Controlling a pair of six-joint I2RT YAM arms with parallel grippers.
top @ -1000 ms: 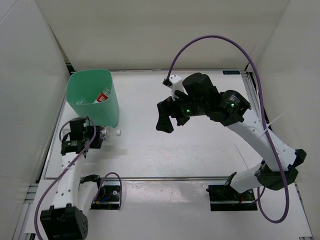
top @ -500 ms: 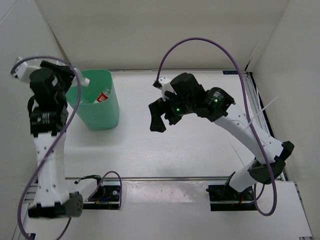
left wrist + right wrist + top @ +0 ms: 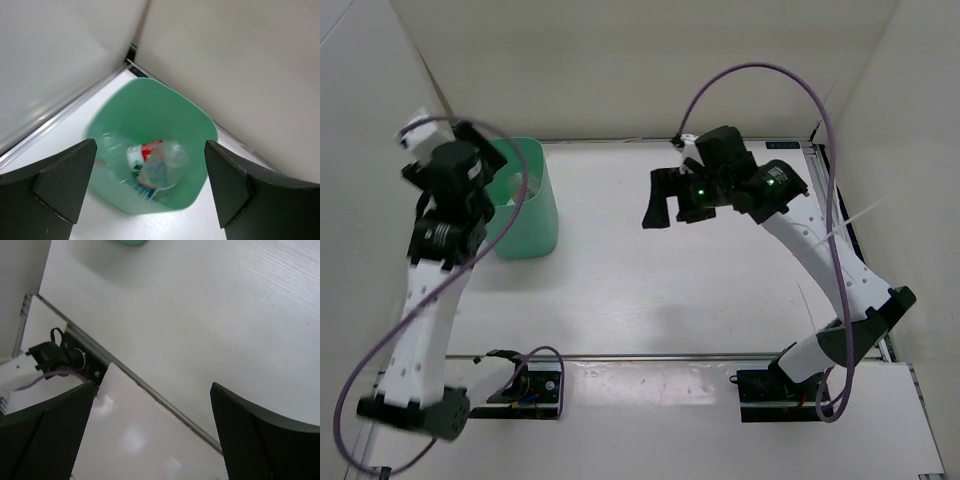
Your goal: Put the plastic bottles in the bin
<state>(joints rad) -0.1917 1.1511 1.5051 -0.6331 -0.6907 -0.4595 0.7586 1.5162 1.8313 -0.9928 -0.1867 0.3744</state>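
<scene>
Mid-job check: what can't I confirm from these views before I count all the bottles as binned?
- Top view: the left arm covers most of the opening of the bin, so its contents are unreadable.
- Left wrist view: the plastic bottles inside the bin overlap and are blurred, so their count cannot be told.
- Right wrist view: only a sliver of the bin shows, cut off by the top edge.

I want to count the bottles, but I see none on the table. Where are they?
In the left wrist view, the plastic bottles lie piled at the bottom of the mint-green bin, which stands at the table's far left corner.
</scene>
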